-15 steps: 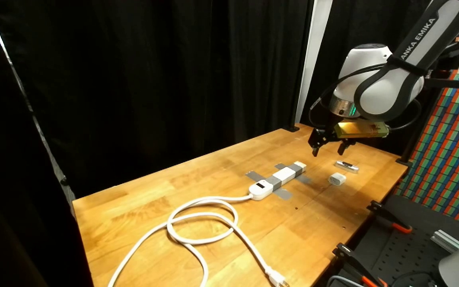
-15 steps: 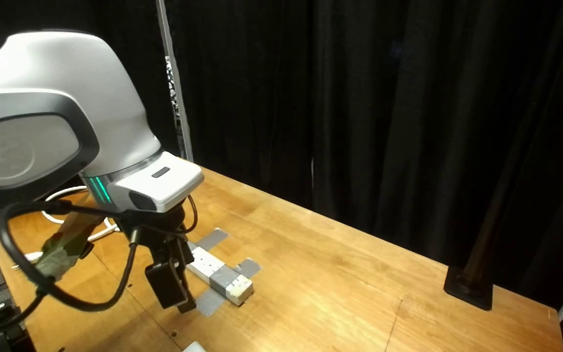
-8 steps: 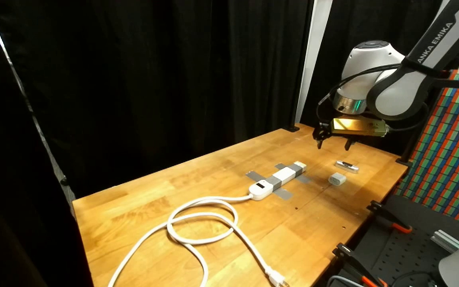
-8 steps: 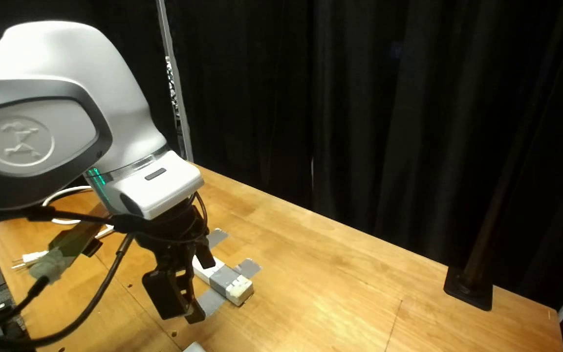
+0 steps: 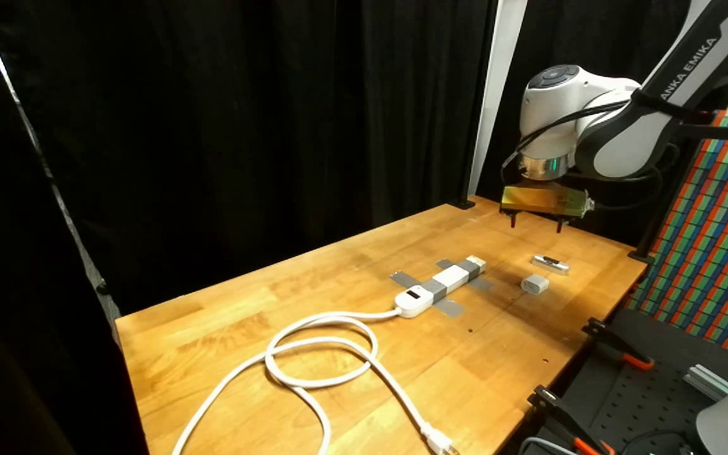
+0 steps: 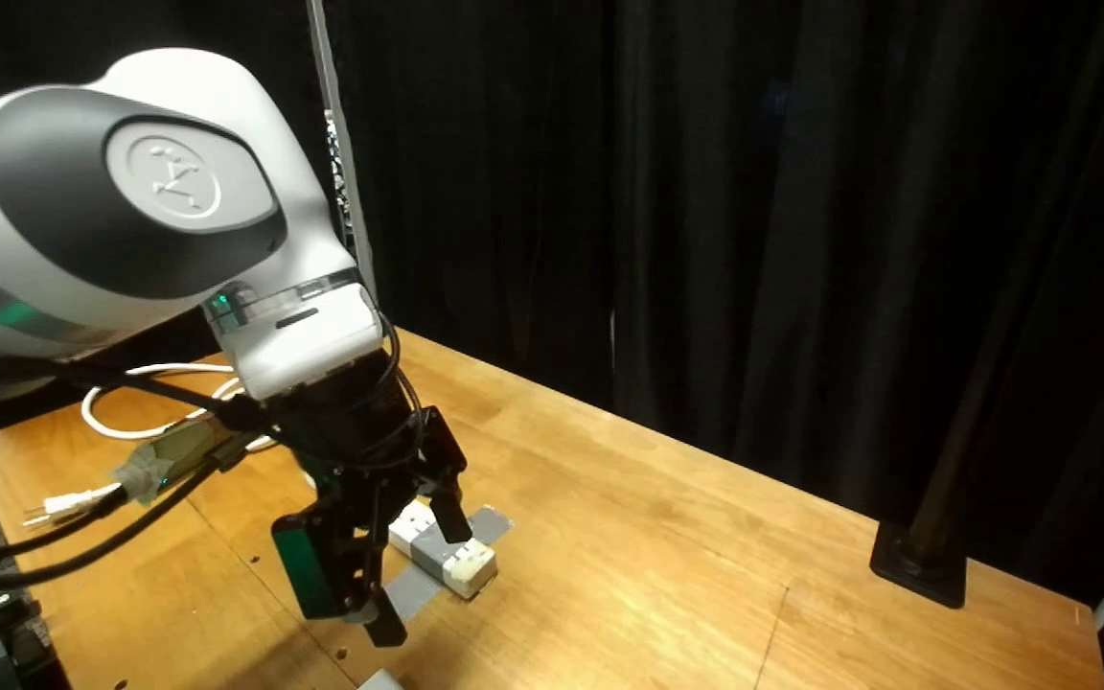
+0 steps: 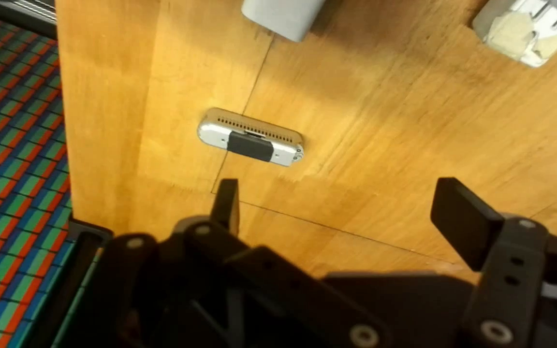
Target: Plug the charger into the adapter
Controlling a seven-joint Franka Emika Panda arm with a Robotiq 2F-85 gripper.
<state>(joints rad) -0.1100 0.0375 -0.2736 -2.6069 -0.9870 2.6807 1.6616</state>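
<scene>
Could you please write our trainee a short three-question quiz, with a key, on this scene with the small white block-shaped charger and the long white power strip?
1. True or false: The small white block-shaped plastic charger rests apart from the long narrow white plastic power strip.

2. Which of these shows whole in the wrist view?
A. the charger
B. the power strip
C. the small oblong silvery object with a dark patch

3. Fill the gap: The black two-fingered end effector holds nothing, and its jaws stand ____.

Key:
1. True; a gap shows between them in an exterior view.
2. C; the picture's edge cuts off the other two.
3. open
</scene>
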